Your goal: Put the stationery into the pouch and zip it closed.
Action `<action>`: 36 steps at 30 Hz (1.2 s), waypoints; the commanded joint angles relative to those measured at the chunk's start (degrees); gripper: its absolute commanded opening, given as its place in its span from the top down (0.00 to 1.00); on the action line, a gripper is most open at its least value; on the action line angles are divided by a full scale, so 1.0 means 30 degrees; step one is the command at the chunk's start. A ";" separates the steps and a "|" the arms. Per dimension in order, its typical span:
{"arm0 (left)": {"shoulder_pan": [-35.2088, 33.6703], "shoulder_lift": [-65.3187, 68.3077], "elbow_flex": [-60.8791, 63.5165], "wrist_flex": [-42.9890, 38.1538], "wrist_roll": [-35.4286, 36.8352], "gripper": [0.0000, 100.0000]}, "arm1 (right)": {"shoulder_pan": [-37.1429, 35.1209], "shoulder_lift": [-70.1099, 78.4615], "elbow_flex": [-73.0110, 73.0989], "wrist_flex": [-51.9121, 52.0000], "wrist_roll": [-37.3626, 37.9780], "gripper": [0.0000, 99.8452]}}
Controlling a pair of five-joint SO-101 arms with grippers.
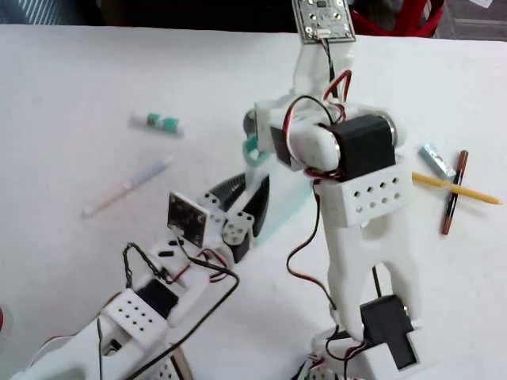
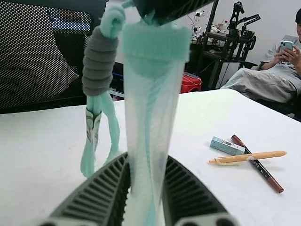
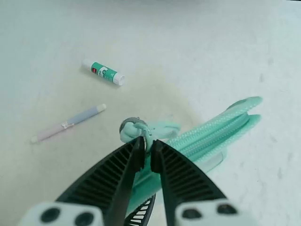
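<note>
1. Your table [image 1: 71, 79] is white and carries two arms, one pouch and five loose pieces of stationery.
2. You have one mint-green pouch [image 2: 150, 94], held off the table between both arms, with its looped pull cord [image 2: 99, 61] hanging beside it.
3. Your left gripper [image 2: 146, 162] is clenched on one end of the pouch, a jaw pressed to each side.
4. Your right gripper [image 3: 146, 143] is clamped on the zip's pull cord, at that same end.
5. On the left arm's side you have two things, lying apart: one glue stick [image 1: 156, 122] and one pastel pen [image 1: 127, 188].
6. On the right arm's side you have three, close together: one small blue box [image 1: 436, 161], one yellow pen [image 1: 455, 188] and one brown pencil [image 1: 450, 210] lying crossed with the yellow pen.
7. All five lie outside the pouch.
</note>
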 commanded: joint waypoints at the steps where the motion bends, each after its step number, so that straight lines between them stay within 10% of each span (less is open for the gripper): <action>1: 0.0454 0.0308 0.0000 -0.0117 -0.0088 0.98 | -0.0278 -0.0982 -0.0117 0.0015 0.0264 0.98; 18: 0.0454 0.0308 0.0029 -0.0117 -0.0059 0.98 | 0.5084 -0.0835 -0.0293 -0.1978 0.1846 0.98; 27: 0.0484 0.0308 0.0029 -0.0117 -0.0059 0.98 | -0.0073 -0.0747 -0.0821 -0.1040 0.0557 0.81; 36: 0.1011 0.0220 0.0381 -0.0117 -0.0147 0.98 | 0.0044 0.2505 -0.0967 -0.0161 -0.0674 0.79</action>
